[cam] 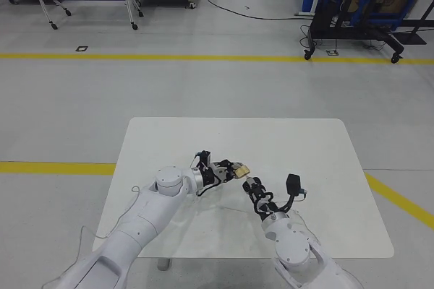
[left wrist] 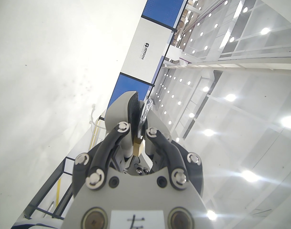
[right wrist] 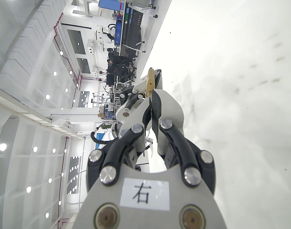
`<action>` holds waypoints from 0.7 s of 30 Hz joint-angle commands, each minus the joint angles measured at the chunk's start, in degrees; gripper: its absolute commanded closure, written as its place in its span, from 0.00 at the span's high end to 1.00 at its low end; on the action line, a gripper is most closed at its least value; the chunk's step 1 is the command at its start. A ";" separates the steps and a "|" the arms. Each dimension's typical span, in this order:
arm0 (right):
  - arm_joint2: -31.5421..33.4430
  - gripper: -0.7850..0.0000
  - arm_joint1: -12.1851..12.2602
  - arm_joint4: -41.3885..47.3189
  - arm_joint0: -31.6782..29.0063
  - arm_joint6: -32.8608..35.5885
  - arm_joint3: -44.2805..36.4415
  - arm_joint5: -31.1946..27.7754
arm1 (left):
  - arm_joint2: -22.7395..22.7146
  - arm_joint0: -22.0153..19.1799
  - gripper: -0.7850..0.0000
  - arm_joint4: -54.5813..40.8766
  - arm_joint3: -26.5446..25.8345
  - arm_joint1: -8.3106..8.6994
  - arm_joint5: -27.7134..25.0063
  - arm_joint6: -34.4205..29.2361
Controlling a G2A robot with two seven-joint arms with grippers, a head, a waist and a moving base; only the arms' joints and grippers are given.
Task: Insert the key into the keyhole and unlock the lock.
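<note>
The brass lock [cam: 240, 170] hangs above the middle of the white table [cam: 166, 137], with my left gripper [cam: 235, 171] shut on it. Its brass body [left wrist: 137, 147] sticks out from between the left fingers [left wrist: 119, 110]. A silver metal piece [left wrist: 145, 111] runs from it up to the pads; whether that is the shackle or the key I cannot tell. My right gripper [cam: 249, 185] is shut, its tips [right wrist: 151, 97] touching the lock's brass edge [right wrist: 150, 82]. Whatever lies between the right pads [right wrist: 156, 110] is hidden.
Both grippers meet in the air over the table's middle, with bare tabletop all around them. A black camera unit [cam: 294, 183] sticks up from the right arm. Yellow floor lines [cam: 202, 56] and rolling frames [cam: 354, 32] lie far beyond the table.
</note>
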 commanded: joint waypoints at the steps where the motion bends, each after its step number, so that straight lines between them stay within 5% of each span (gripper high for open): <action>1: 0.02 0.00 -0.12 -0.08 0.10 0.18 0.03 0.22 | 0.04 -0.02 0.00 0.61 -0.07 -0.04 0.13 -0.13; 6: 0.06 0.00 -0.51 0.06 0.88 0.76 0.41 1.01 | -0.14 -0.01 0.00 1.49 -0.02 -0.14 0.24 -0.32; 7: 0.04 0.09 -0.60 0.05 1.03 0.82 0.50 1.15 | -0.20 0.01 0.00 1.59 -0.02 -0.16 0.24 -0.32; 8: 0.01 0.39 -0.68 0.03 1.12 0.83 0.57 1.23 | -0.26 0.04 0.00 1.65 -0.02 -0.19 0.25 -0.33; 9: -0.03 0.92 -0.76 0.13 1.16 0.94 0.62 1.28 | -0.33 0.06 0.00 1.72 -0.02 -0.21 0.26 -0.35; 10: -0.03 1.00 -0.83 0.22 1.15 0.98 0.62 1.21 | -0.39 0.08 0.00 1.82 -0.01 -0.23 0.27 -0.34; 21: 2.20 1.00 -0.93 -0.90 -1.92 -0.06 -0.90 -1.55 | -1.25 0.52 0.00 3.13 -0.44 -0.41 -2.14 -0.38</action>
